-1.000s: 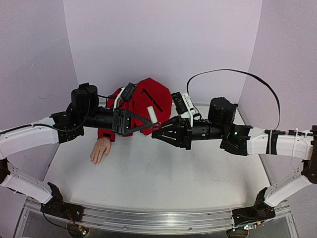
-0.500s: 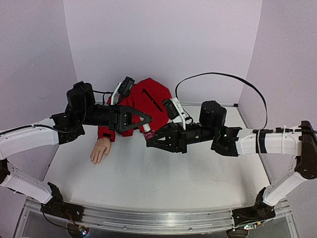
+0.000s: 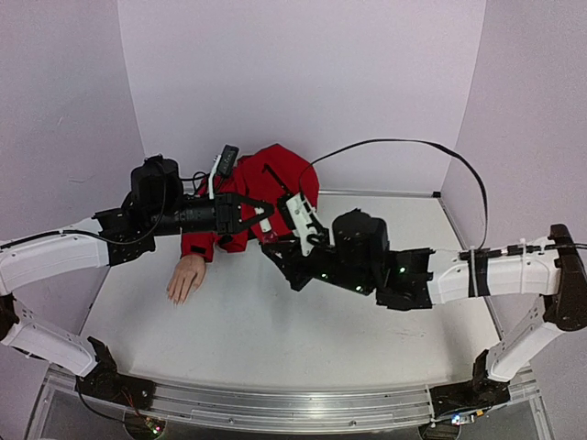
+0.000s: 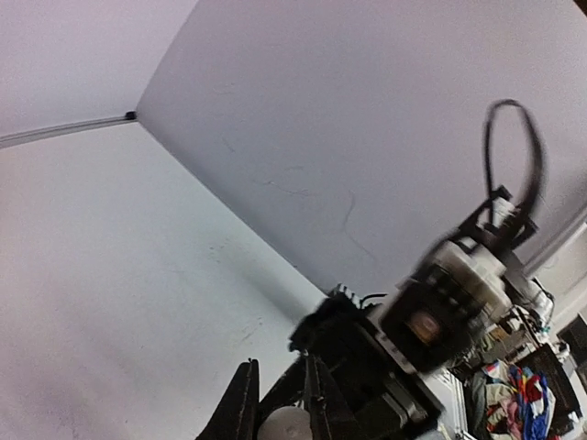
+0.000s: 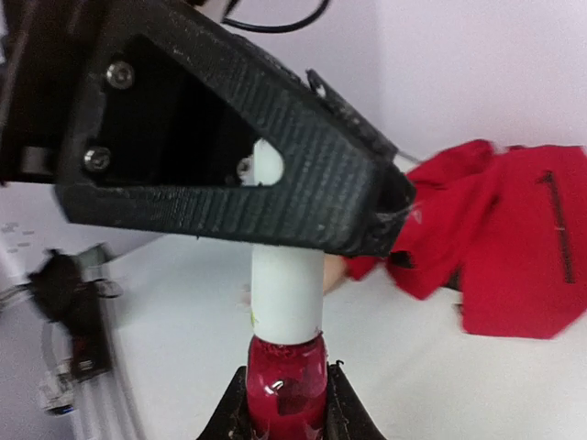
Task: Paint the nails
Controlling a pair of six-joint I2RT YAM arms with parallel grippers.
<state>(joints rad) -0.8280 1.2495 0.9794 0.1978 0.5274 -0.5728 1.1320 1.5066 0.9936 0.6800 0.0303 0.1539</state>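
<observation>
A beige mannequin hand (image 3: 186,277) lies palm down on the table (image 3: 275,339), coming out of a red jacket sleeve (image 3: 266,183). Its nails are too small to make out. Above the table and right of the hand, my right gripper (image 3: 275,249) is shut on a red polish bottle (image 5: 286,380). My left gripper (image 3: 261,218) is shut on the bottle's white cap (image 5: 286,293), and one of its black fingers (image 5: 238,183) crosses the cap's top. In the left wrist view the cap (image 4: 284,428) sits between the two left fingers.
Lilac walls close in the table at the back and both sides. A black cable (image 3: 404,147) loops above the right arm. The red jacket (image 5: 495,238) lies bunched at the back wall, behind both grippers.
The right arm has swung left and turned, carrying the bottle up to the left gripper. The left gripper has shut on the white cap.
</observation>
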